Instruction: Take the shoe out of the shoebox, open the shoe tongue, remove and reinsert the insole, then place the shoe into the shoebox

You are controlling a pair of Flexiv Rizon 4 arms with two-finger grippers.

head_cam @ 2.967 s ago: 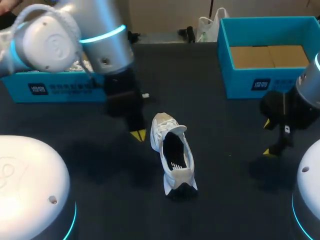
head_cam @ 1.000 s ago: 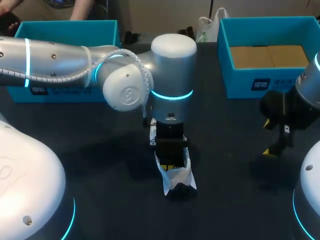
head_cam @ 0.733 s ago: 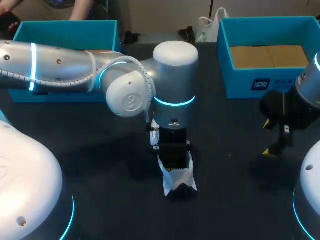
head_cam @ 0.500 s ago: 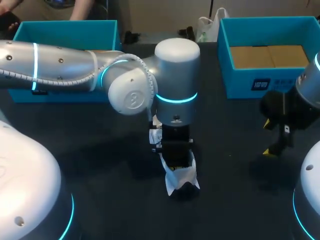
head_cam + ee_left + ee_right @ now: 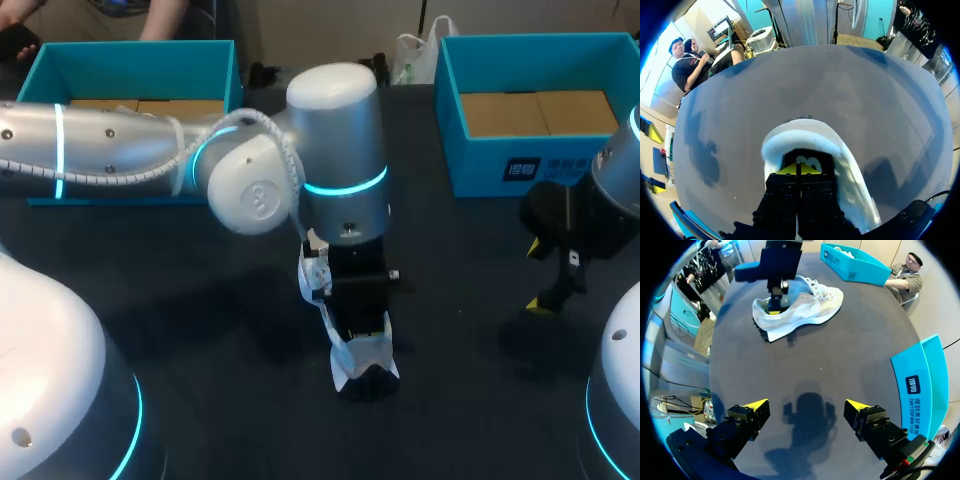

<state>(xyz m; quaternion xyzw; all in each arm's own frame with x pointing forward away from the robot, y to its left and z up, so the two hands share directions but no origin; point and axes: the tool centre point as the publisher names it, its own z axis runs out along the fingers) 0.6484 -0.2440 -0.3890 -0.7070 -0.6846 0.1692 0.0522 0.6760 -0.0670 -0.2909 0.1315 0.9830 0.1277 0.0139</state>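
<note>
Shoe [image 5: 364,358] on the tabletop [image 5: 200,300], mostly hidden under the left arm [image 5: 250,170].
From above its near end and parts of its left side and far end show. The left pincer [image 5: 800,169], tips together, sits inside its opening; whether anything thin is caught between them I cannot tell. Well apart, the right pincer [image 5: 807,407] hangs with fingers spread. Three seconds ago the left pincer stood beside the fully visible shoe.

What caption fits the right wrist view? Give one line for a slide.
Right pincer open above the table; ahead, the left pincer dips into the white shoe at its opening.
</note>
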